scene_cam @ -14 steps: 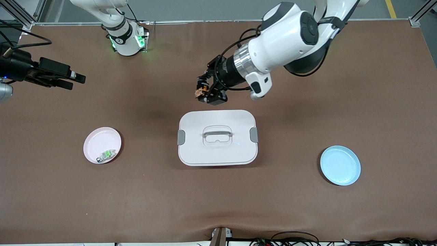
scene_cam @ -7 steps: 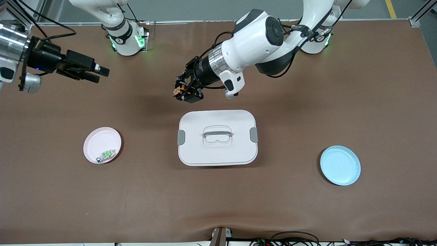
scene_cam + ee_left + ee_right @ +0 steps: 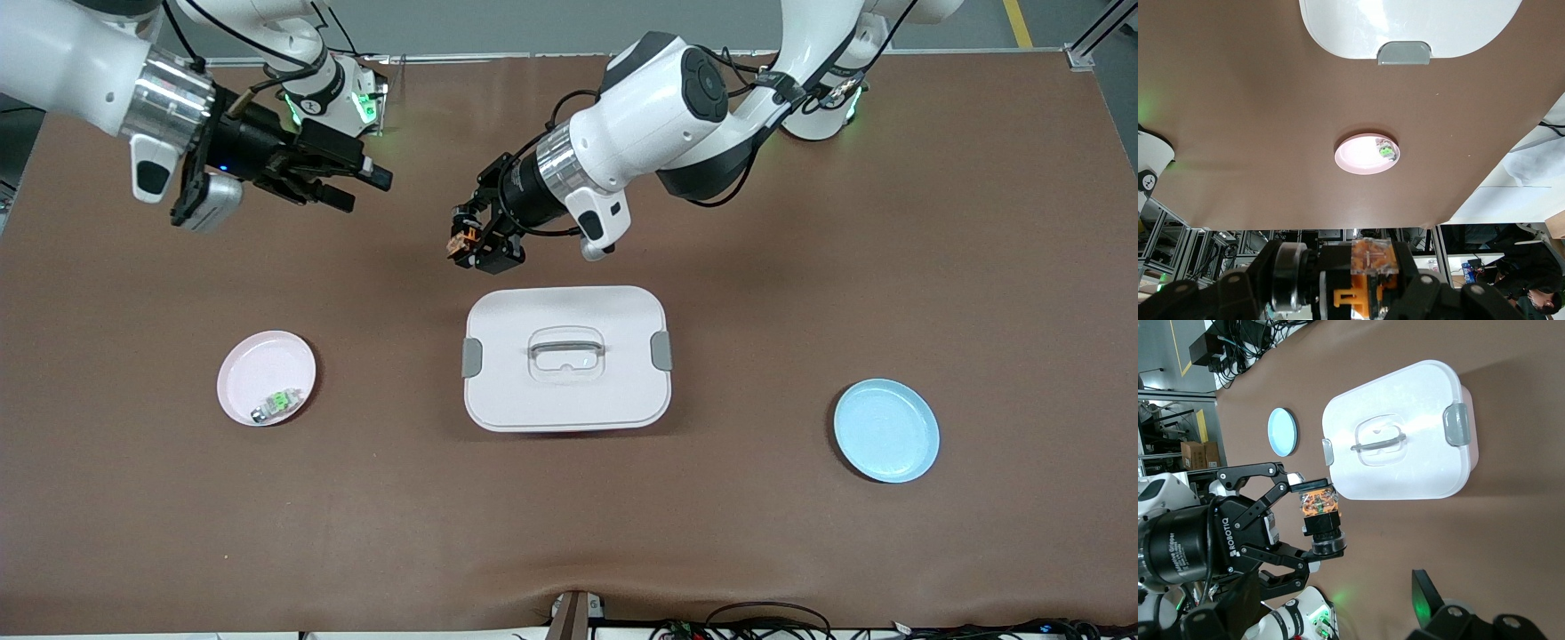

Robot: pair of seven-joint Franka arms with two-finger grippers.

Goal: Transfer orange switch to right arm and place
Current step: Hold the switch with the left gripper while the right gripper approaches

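The orange switch [image 3: 460,240] hangs in the air over bare brown table, just off the white box's edge that lies farther from the front camera. My left gripper [image 3: 466,242] is shut on it. In the left wrist view the orange switch [image 3: 1371,265] sits clamped between the black fingers. The right wrist view shows the orange switch [image 3: 1318,503] held out sideways by that left gripper [image 3: 1313,495]. My right gripper [image 3: 364,188] is up in the air beside it, toward the right arm's end, open with nothing between its fingers and a clear gap short of the switch.
A white lidded box [image 3: 565,357] with grey clasps stands mid-table. A pink plate [image 3: 258,373] holding a green-middled part [image 3: 276,402] lies toward the right arm's end. A blue plate [image 3: 886,430] lies toward the left arm's end.
My right arm has swung in from its end of the table toward the left gripper. The left gripper has shifted toward it with the switch and is now nearly still.
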